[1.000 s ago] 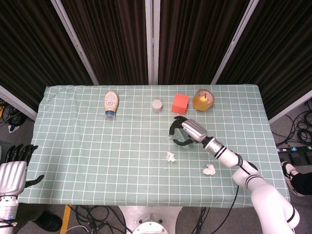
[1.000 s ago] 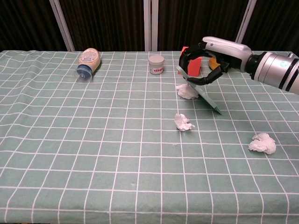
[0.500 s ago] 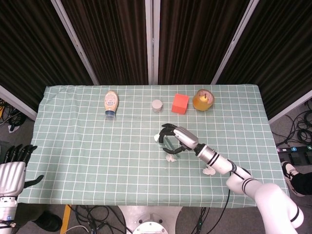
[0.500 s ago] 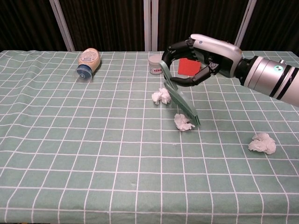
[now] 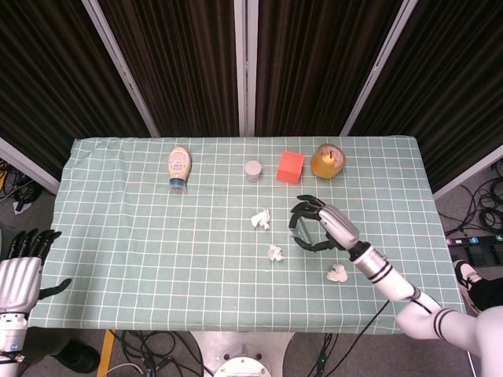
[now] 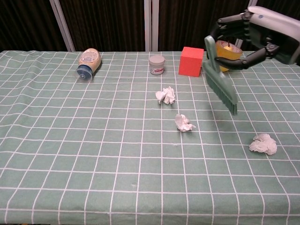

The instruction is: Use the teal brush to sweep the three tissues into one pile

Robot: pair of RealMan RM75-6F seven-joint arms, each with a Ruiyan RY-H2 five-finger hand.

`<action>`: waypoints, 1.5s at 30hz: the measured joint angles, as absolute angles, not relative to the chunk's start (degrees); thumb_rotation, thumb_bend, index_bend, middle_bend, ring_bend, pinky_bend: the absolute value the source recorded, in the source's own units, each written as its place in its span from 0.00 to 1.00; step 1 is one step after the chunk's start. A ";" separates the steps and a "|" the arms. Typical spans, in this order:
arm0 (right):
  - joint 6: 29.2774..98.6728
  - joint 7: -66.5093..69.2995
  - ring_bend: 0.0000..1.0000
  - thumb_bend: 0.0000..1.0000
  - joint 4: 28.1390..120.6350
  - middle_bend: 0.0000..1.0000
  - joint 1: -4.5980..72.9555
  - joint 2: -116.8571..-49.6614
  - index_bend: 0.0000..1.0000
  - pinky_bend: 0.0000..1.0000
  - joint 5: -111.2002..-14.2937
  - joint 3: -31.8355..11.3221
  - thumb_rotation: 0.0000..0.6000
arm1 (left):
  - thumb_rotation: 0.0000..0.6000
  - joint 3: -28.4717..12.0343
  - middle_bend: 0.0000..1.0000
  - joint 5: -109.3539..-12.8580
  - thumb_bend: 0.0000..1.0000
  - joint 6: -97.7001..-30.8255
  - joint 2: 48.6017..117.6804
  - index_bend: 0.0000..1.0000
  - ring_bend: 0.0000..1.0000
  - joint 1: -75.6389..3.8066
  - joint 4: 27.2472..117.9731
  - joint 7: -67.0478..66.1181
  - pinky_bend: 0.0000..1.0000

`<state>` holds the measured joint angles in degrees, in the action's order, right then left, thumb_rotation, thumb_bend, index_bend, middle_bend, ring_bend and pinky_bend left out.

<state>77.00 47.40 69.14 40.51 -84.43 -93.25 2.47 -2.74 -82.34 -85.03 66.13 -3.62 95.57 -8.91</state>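
Note:
My right hand (image 6: 260, 32) grips the handle of the teal brush (image 6: 221, 83), which hangs tilted above the table with its bristles down and touches no tissue. One crumpled white tissue (image 6: 165, 95) lies near the table's middle, and a second tissue (image 6: 184, 123) lies just in front of it. The third tissue (image 6: 263, 143) sits apart at the front right. In the head view the right hand (image 5: 324, 227) hovers between tissue (image 5: 260, 219) and tissue (image 5: 338, 273), right of tissue (image 5: 275, 252). My left hand (image 5: 20, 271) rests off the table's left front corner, fingers apart, holding nothing.
Along the back of the checked green tablecloth (image 6: 70, 140) lie a squeeze bottle (image 6: 88, 63) on its side, a small white jar (image 6: 157, 64), a red cube (image 6: 191, 61) and an orange cup (image 6: 227, 50) behind the brush.
The brush pushed the far tissue leftward toward the middle one, then my right hand lifted the brush off the cloth and swung it to the right. The left hand stayed put.

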 measured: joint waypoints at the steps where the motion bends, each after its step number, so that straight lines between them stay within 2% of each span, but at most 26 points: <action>1: 77.40 44.94 0.28 0.46 71.87 0.62 39.27 -83.19 0.70 0.14 -92.45 2.62 1.00 | 1.00 -2.72 0.14 -82.38 0.02 -84.95 66.21 0.16 0.07 -3.67 95.36 -8.75 0.07; 5: 80.25 33.14 0.29 0.46 83.47 0.62 31.96 -78.13 0.70 0.14 -87.96 3.54 1.00 | 1.00 -2.68 0.14 -82.67 0.02 -84.58 66.80 0.16 0.07 -4.00 94.62 -8.33 0.07; 8: 83.10 27.67 0.29 0.46 88.65 0.62 25.97 -75.90 0.70 0.14 -84.97 4.35 1.00 | 1.00 -2.76 0.14 -82.93 0.02 -84.42 67.11 0.16 0.07 -4.27 94.11 -7.89 0.07; 12: 86.20 22.48 0.29 0.46 90.88 0.62 20.18 -75.68 0.70 0.14 -82.60 5.19 1.00 | 1.00 -2.74 0.14 -83.29 0.02 -84.20 67.44 0.16 0.07 -4.54 93.36 -7.26 0.07; 16: 86.16 20.46 0.29 0.46 90.62 0.62 18.31 -78.66 0.70 0.14 -81.71 5.12 1.00 | 1.00 -2.64 0.14 -83.65 0.02 -84.20 67.62 0.16 0.07 -4.65 92.89 -6.77 0.07; 22: 84.80 17.80 0.29 0.46 86.19 0.62 18.29 -85.53 0.70 0.12 -83.34 3.39 1.00 | 1.00 -2.57 0.14 -83.55 0.02 -85.05 67.84 0.16 0.07 -4.11 92.64 -6.12 0.07; 28: 81.45 15.28 0.29 0.46 80.27 0.61 20.10 -93.68 0.70 0.10 -83.75 -0.23 1.00 | 1.00 -2.17 0.14 -83.52 0.02 -85.65 67.92 0.16 0.07 -3.41 92.31 -5.49 0.07; 37: 76.16 16.48 0.29 0.46 68.17 0.61 27.00 -105.03 0.70 0.10 -84.43 -6.69 1.00 | 1.00 -2.21 0.14 -83.48 0.02 -85.54 68.10 0.16 0.07 -3.40 91.91 -5.02 0.07; 45: 72.45 23.41 0.29 0.47 56.04 0.61 34.89 -113.50 0.70 0.10 -85.59 -11.34 1.00 | 1.00 -2.41 0.14 -82.62 0.02 -84.42 68.23 0.16 0.07 -3.73 91.35 -4.41 0.07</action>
